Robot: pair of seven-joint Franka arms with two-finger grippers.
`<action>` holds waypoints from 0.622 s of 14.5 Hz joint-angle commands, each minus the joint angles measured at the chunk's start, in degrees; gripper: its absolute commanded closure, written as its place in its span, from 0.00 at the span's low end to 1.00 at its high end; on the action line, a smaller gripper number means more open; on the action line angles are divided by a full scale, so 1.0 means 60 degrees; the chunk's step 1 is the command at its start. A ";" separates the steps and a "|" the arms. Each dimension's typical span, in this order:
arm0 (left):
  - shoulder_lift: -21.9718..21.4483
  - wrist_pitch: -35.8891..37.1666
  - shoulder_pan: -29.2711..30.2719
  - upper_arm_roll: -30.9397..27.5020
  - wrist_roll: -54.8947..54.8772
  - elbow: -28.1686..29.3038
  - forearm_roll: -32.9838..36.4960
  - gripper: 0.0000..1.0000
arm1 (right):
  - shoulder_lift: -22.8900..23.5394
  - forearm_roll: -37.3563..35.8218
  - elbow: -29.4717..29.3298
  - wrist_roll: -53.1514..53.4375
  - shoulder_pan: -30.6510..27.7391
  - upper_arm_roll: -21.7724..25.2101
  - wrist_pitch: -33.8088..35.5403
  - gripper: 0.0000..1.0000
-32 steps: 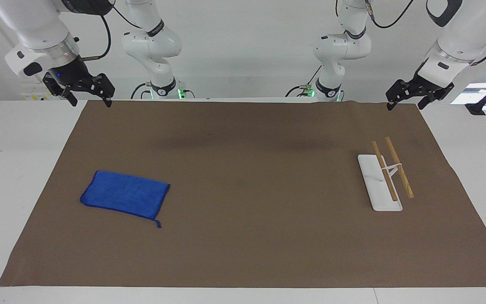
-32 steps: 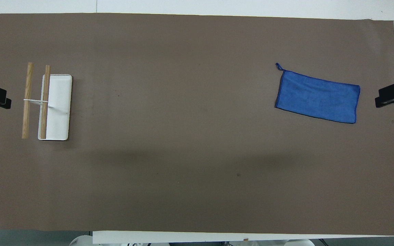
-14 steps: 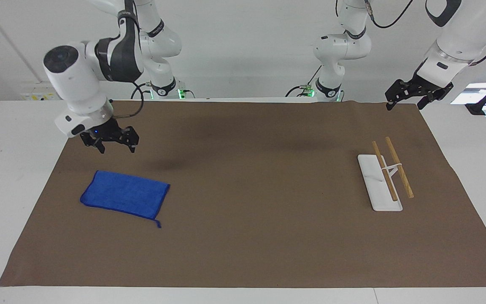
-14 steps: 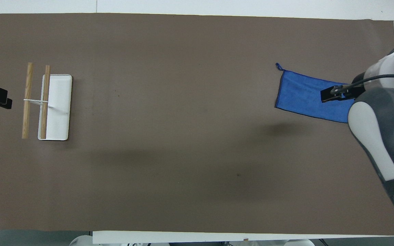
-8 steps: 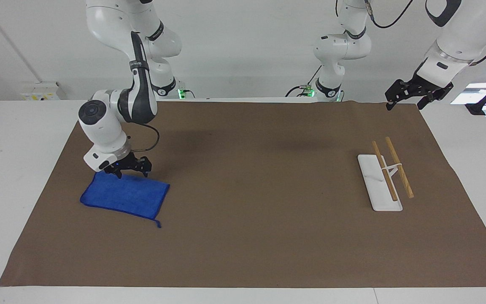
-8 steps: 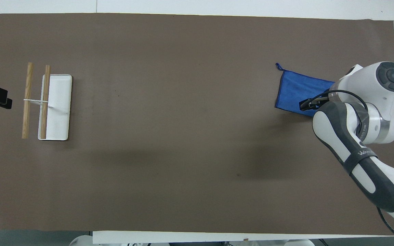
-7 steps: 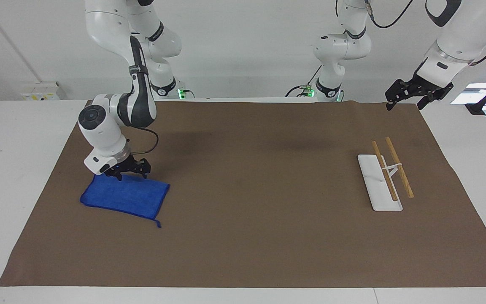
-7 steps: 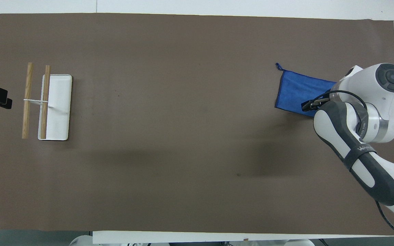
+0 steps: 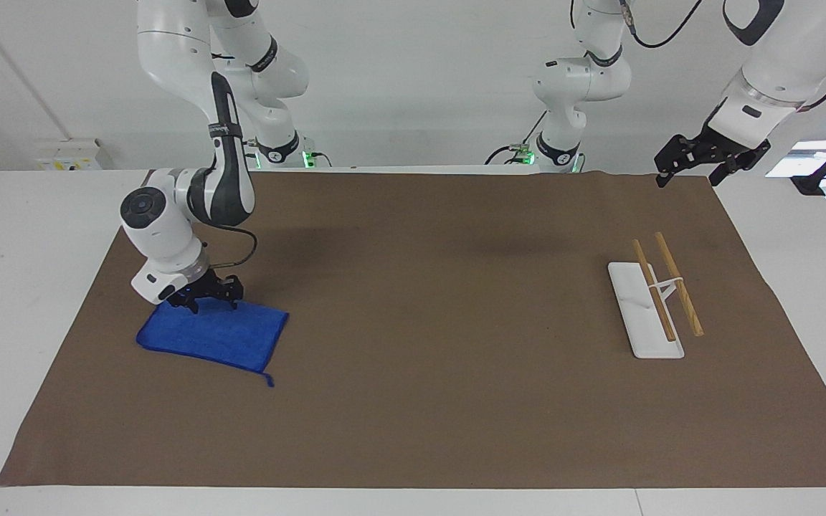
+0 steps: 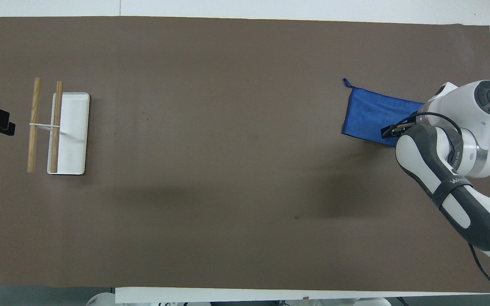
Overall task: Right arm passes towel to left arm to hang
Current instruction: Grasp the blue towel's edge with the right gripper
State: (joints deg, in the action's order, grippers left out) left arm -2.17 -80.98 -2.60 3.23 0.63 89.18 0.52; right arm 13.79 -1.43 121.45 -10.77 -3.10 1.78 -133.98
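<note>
A brown mat (image 9: 427,401) was spread across a white table (image 9: 19,236), and on it, toward the right arm's end, a small bright blue towel (image 9: 219,338) was laid flat, its tiny loop tag pointed away from the robots. The right gripper (image 9: 210,303) was lowered onto the towel's edge nearest the robots, its fingertips set apart and touching the cloth; whether the cloth was already pinched could not be told. The right arm (image 9: 191,193) was bent down over that edge from its base. In the overhead view the wrist and forearm covered the towel's end toward the right arm's side of the table, and only a tip of the gripper was seen. Toward the left arm's end of the table, a white rack (image 9: 644,312) with two wooden rails (image 9: 678,284) was stood on the mat. The left gripper (image 9: 696,166) was held in the air over the middle of the mat's short end near its own base, its fingers spread and nothing between them, while the left arm (image 9: 779,64) waited.
</note>
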 commanded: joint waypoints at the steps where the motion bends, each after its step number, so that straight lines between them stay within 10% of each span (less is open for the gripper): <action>1: -0.0165 0.0064 0.0081 -0.0070 0.0099 0.0196 0.0015 0.00 | 0.0134 0.0180 0.0046 -0.0124 -0.0084 -0.0062 -0.0273 0.14; 4: -0.0194 0.0064 0.0081 -0.0436 0.0657 0.0298 0.0045 0.00 | 0.0178 0.0180 0.0061 -0.0006 -0.0143 -0.0076 -0.0244 0.25; 9: -0.0194 0.0020 0.0081 -0.0568 0.0657 0.0298 0.0059 0.00 | 0.0149 0.0180 0.0208 -0.0006 -0.0128 -0.0076 -0.0229 0.72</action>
State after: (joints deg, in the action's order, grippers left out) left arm -2.18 -80.98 -1.93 0.12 3.56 89.62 0.62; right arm 14.60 -1.37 121.53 -10.70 -3.34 1.75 -134.21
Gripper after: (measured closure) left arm 0.000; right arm 0.568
